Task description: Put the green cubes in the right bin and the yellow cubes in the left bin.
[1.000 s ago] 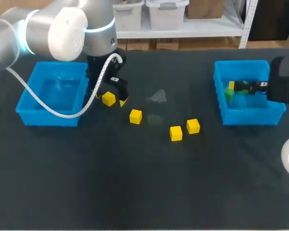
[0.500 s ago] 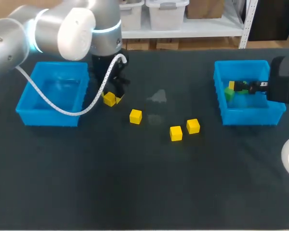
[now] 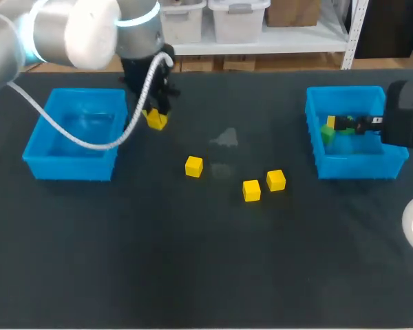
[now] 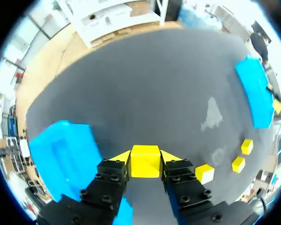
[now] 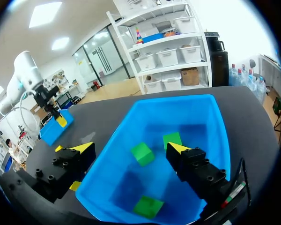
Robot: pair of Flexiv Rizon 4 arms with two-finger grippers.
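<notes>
left pincer (image 3: 155, 115) pinching yellow cube (image 3: 156, 122), right pincer (image 5: 131, 149) spread

Head: yellow cube is upper left, just right of left bin (image 3: 69, 168). Three loose yellow cubes (image 3: 193, 166) (image 3: 251, 190) (image 3: 276, 180) mid-frame on table (image 3: 193, 275).
Left wrist: both fingers clamp it.
Right wrist: right pincer over right bin (image 5: 178, 101), three green cubes (image 5: 142, 153) inside.

Left claw (image 4: 145, 158) pinches a yellow cube (image 4: 145, 165); right claw (image 5: 131, 148) hangs spread wide.
</notes>
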